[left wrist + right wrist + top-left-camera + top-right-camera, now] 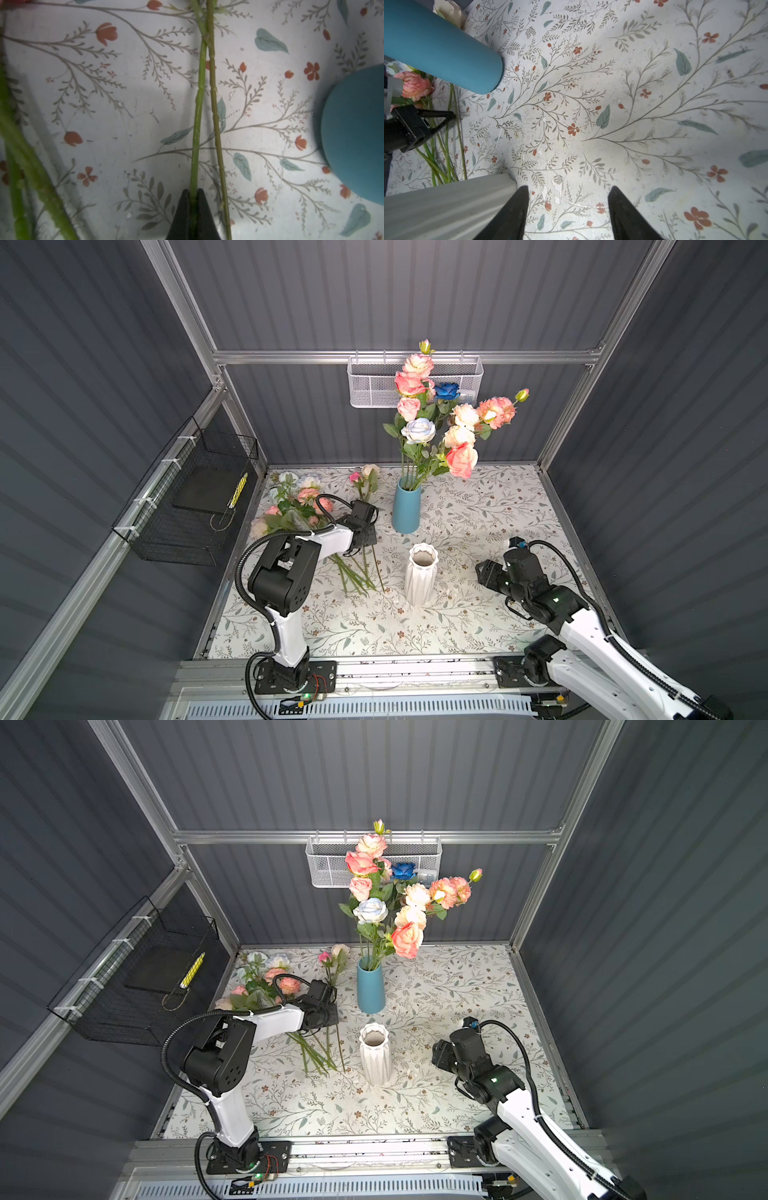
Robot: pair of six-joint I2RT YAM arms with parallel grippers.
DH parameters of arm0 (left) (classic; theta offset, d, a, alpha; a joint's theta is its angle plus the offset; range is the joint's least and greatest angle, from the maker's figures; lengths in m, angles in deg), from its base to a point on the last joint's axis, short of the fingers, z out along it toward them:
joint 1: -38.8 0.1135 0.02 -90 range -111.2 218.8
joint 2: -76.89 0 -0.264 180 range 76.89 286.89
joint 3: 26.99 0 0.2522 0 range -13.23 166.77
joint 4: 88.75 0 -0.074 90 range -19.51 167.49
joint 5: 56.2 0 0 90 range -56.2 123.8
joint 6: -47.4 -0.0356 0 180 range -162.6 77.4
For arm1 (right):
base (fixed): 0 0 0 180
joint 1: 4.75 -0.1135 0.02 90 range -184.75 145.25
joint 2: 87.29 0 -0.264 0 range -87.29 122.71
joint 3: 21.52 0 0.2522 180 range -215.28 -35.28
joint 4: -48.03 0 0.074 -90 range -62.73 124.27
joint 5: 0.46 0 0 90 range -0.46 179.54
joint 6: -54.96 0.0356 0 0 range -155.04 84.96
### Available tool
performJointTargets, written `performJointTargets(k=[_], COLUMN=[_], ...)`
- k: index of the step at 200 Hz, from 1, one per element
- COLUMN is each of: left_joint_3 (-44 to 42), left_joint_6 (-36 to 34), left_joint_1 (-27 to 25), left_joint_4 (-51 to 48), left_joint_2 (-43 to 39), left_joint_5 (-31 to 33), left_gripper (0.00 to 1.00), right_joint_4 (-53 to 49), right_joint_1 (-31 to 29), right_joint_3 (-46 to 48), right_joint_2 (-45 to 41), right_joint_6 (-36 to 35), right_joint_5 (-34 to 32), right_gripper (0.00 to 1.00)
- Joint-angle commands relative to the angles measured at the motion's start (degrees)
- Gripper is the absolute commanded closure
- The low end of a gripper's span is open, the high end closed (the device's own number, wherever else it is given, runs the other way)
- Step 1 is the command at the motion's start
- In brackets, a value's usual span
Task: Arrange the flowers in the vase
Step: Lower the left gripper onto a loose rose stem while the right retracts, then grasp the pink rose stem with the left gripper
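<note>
Top views: left gripper low over loose stems; right gripper hangs just right of the white vase.
In both top views most flowers stand in the blue vase at the far middle, while loose flowers lie on the table at far left, their stems running near-right under the left arm. Left wrist: jaws clenched on one green stem, a second stem just beside it, blue vase at the edge. Right wrist: jaws spread wide, grasping nothing, white vase beside one fingertip.
</note>
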Motion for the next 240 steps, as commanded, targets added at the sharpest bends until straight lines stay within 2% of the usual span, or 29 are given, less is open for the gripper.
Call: performJointTargets(k=[1, 16, 45, 62, 80, 91, 107, 129, 157, 181, 197, 212, 222, 240], left_joint_3=[-1.6, -3.0, -7.7, -9.6, -8.4, -7.7, -8.8, -7.2, -12.4, -11.0, -10.4, -10.9, -10.8, -9.9], left_joint_6=[-0.7, -1.0, -3.1, -5.1, -7.7, -8.6, -6.0, 1.7, 5.4, 6.5, 7.0, 7.8, 8.2, 9.0], left_joint_1=[-0.3, -0.4, -1.8, -3.3, -5.4, -6.5, -5.9, -0.9, -0.8, 0.7, 0.7, 0.7, 0.7, 0.8], left_joint_4=[2.1, 3.9, 9.0, 10.1, 6.2, 3.4, -0.2, -10.3, -9.6, -15.1, -17.8, -18.1, -18.1, -17.1], left_joint_2=[-3.5, -6.3, -14.5, -19.0, -22.0, -23.0, -22.8, -18.9, -25.5, -25.9, -24.8, -25.2, -26.5, -29.4], left_joint_5=[4.0, 7.1, 14.6, 21.0, 28.1, 30.5, 29.2, 20.3, 16.0, 10.2, 7.3, 5.7, 5.3, 4.4], left_gripper=[1.00, 1.00, 1.00, 1.00, 1.00, 1.00, 1.00, 1.00, 1.00, 1.00, 0.64, 0.40, 0.34, 0.31], right_joint_4=[-0.7, -0.3, 1.5, 1.7, 1.8, 1.9, 2.0, 1.9, 1.9, 1.5, 1.5, 1.6, 1.8, 1.6], right_joint_1=[0.2, 0.2, 0.4, 0.6, 0.8, 0.8, 0.8, 0.9, 0.9, 1.0, 1.0, 1.0, 1.0, 1.0], right_joint_3=[-0.7, -0.8, -0.8, -1.2, -1.9, -2.0, -2.0, -1.9, -2.5, -2.9, -2.7, -2.4, -2.1, -2.1], right_joint_2=[-1.5, -2.6, -3.8, -3.0, -1.8, -1.2, -0.8, -0.9, -1.6, -2.4, -2.8, -3.1, -3.1, -3.1], right_joint_6=[-0.6, -0.8, -2.1, -1.9, -2.0, -1.9, -1.7, -0.9, -0.8, -0.5, -0.2, 0.1, 0.2, 0.2], right_joint_5=[-0.2, 0.0, 1.3, 1.8, 3.0, 3.6, 3.5, 2.5, 2.5, 2.2, 2.3, 2.3, 2.4, 2.3], right_gripper=[0.17, 0.01, 0.01, 0.01, 0.01, 0.01, 0.01, 0.01, 0.01, 0.01, 0.01, 0.01, 0.01, 0.01])
